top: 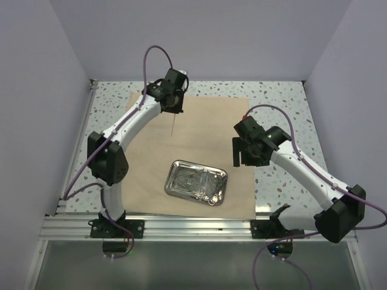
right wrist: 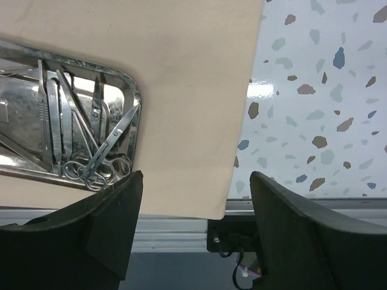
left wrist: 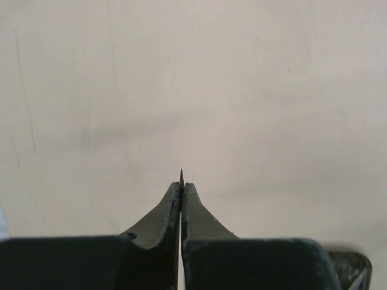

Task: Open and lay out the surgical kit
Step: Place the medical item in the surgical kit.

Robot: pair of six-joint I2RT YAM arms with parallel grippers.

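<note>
The surgical kit's tan cloth [top: 205, 127] [left wrist: 242, 90] [right wrist: 187, 90] lies spread flat on the table. A shiny steel tray [top: 199, 164] [right wrist: 130, 81] sits on its near half and holds scissors [right wrist: 115, 136], tweezers [right wrist: 54, 121] and other thin tools. My left gripper [top: 174, 110] [left wrist: 182, 186] hangs over the far part of the cloth, shut on a thin metal instrument [top: 173, 125] [left wrist: 181, 175] whose tip points down past the fingertips. My right gripper [top: 243, 158] [right wrist: 196, 178] is open and holds nothing, above the cloth's near right corner, just right of the tray.
Speckled terrazzo table [top: 284, 103] [right wrist: 314, 90] shows around the cloth. An aluminium rail [top: 181, 226] [right wrist: 175, 232] runs along the near edge with the arm mounts. Pale walls close in the left, back and right sides.
</note>
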